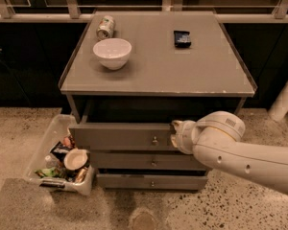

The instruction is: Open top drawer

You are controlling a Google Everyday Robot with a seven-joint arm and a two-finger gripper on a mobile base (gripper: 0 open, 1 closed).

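The top drawer (120, 137) is a wide grey front with a small round metal knob (155, 140) at its centre. It stands partly pulled out from the grey cabinet (158, 75), with a dark gap behind its top edge. My gripper (175, 132) is at the drawer's upper edge, just right of the knob, at the end of my white arm (230, 150), which comes in from the lower right. The arm hides the right part of the drawer front. Two shallower grey drawers (134, 161) below are closed.
On the cabinet top are a white bowl (112, 52), a tipped can (105, 27) and a small dark object (182, 38). A clear bin (48, 140) of rubbish stands on the floor at the cabinet's left. A white post (285, 99) is at right.
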